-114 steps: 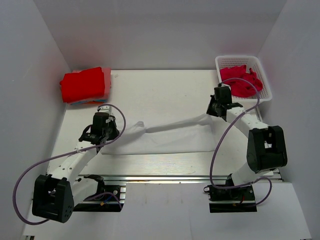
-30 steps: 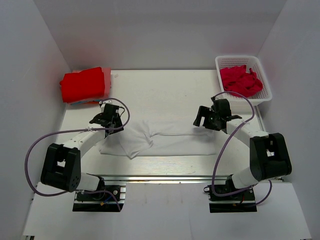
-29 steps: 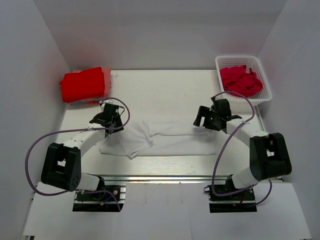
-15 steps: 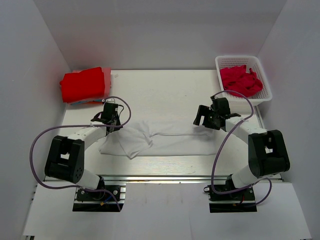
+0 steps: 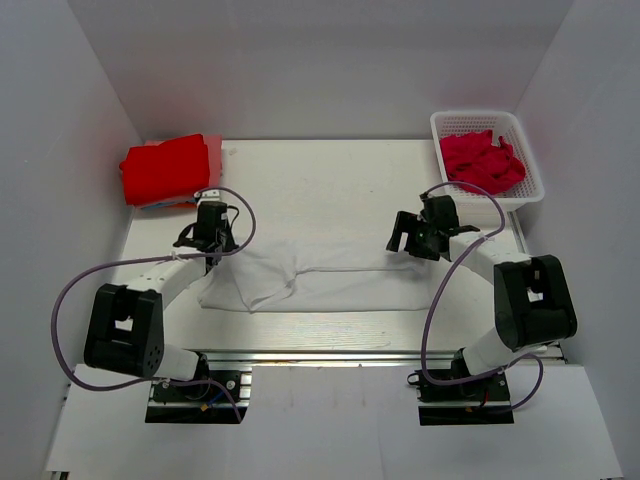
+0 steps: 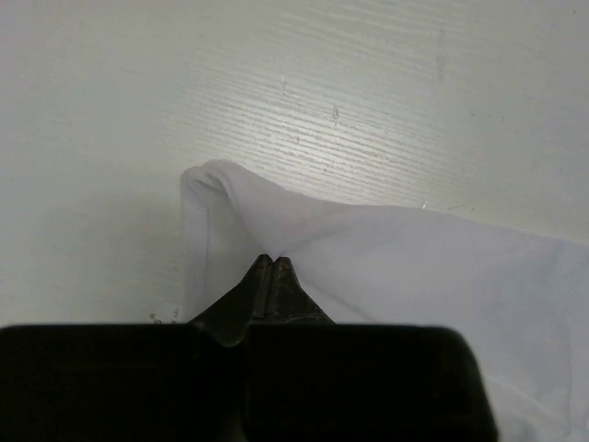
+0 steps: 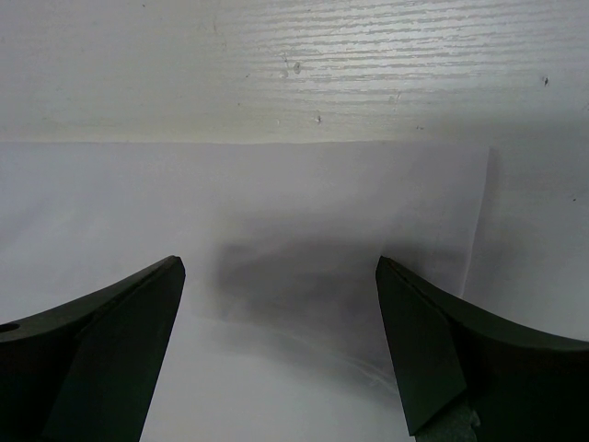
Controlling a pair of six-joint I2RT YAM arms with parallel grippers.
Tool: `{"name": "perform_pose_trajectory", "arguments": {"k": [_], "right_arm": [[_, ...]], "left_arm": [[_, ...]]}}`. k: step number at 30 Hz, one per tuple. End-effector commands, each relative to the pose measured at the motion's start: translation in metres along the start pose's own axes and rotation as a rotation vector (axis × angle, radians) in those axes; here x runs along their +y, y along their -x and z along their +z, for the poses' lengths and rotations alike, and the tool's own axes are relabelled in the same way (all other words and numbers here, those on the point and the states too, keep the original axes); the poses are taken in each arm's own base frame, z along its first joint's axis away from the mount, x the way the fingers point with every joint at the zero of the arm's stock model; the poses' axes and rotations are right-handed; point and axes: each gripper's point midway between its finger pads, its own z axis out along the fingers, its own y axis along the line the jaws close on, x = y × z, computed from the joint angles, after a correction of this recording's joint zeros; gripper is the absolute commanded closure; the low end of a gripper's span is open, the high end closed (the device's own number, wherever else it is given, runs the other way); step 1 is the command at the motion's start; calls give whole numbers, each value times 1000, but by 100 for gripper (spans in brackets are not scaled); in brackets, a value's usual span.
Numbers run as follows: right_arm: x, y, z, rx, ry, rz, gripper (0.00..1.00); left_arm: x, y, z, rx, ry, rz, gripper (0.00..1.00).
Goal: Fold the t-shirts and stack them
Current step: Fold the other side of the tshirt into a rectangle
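Note:
A white t-shirt (image 5: pixel 340 278) lies spread across the middle of the table. My left gripper (image 5: pixel 213 252) is at its far left corner, and the left wrist view shows this left gripper (image 6: pixel 274 261) shut on a pinch of the white t-shirt (image 6: pixel 414 267), with a raised fold beside it. My right gripper (image 5: pixel 403 240) hovers over the shirt's right end. In the right wrist view the right gripper (image 7: pixel 279 269) stands wide open above the flat white t-shirt (image 7: pixel 276 203), nothing between its fingers (image 7: pixel 138 322).
A folded red stack of shirts (image 5: pixel 168 170) sits at the far left corner. At the far right stands a white basket (image 5: pixel 528 150) holding crumpled red t-shirts (image 5: pixel 482 162). White walls enclose the table on three sides.
My left gripper has shut on the shirt's far left corner and shifted slightly left and farther back. The right gripper has opened and moved lower.

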Motion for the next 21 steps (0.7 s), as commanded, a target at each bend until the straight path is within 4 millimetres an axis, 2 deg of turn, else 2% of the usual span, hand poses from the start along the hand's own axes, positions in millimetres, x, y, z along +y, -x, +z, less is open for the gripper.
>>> {"name": "perform_pose_trajectory", "arguments": {"k": [1, 3, 4, 5, 6, 9, 10, 11, 12, 13, 14, 15, 16, 19, 20, 21], "right_arm": [[4, 15, 0, -25, 5, -19, 10], [5, 13, 2, -16, 10, -21, 10], [5, 14, 2, -19, 10, -19, 10], [3, 13, 2, -15, 4, -18, 10], [4, 14, 2, -19, 7, -21, 10], [3, 14, 0, -23, 2, -23, 10], [4, 15, 0, -26, 4, -28, 10], [4, 15, 1, -27, 2, -27, 10], [4, 16, 1, -29, 1, -28, 10], [3, 15, 1, -25, -1, -29, 10], [4, 16, 0, -29, 1, -31, 10], [4, 17, -1, -36, 1, -32, 10], [4, 17, -1, -36, -2, -46, 10], [6, 22, -7, -57, 4, -59, 10], [7, 24, -9, -65, 8, -67, 10], [10, 26, -12, -73, 15, -71, 10]], "left_arm": [[2, 23, -1, -85, -13, 20, 100], [-1, 31, 5, -89, -21, 25, 100], [-1, 31, 8, -82, -19, 36, 100], [0, 22, 16, -37, -4, 57, 100], [5, 32, 18, -40, 30, 52, 100], [7, 28, 31, 37, 61, 67, 99], [4, 28, 34, 53, 51, 70, 88], [0, 34, 41, 57, 52, 71, 52], [-2, 42, 40, 42, 48, 67, 41], [-4, 40, 47, 54, 51, 70, 28], [-3, 51, 48, 50, 57, 63, 14], [-5, 55, 50, 51, 57, 63, 10], [-8, 57, 51, 58, 45, 63, 2], [-13, 66, 48, 70, 32, 64, 0], [-20, 67, 41, 69, 10, 55, 0], [-21, 78, 31, 35, -1, 47, 0]]}}
